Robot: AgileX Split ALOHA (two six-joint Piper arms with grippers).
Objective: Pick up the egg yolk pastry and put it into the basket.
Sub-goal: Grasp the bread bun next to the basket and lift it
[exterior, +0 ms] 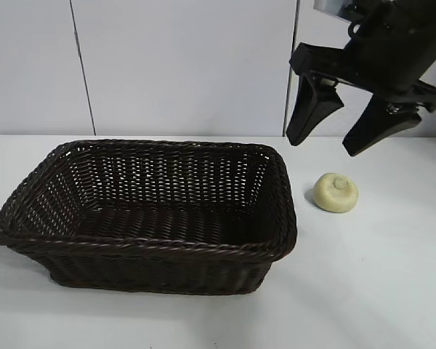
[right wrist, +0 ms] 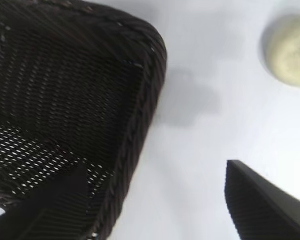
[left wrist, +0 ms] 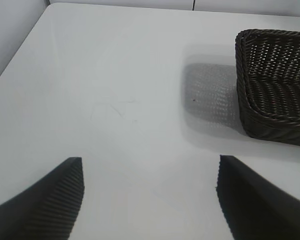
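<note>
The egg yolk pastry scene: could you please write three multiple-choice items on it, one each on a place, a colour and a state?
1. Where is the egg yolk pastry?
A. inside the basket
B. on the table beside the basket
C. in a gripper

2. What colour is the basket?
A. dark brown
B. white
C. red

3. How is the right gripper?
A. shut on the pastry
B. shut, empty
C. open, empty

Answers: 1 B, it lies on the white table right of the basket's rim. 2 A, dark brown wicker. 3 C, its fingers stand apart above the pastry, holding nothing.
</note>
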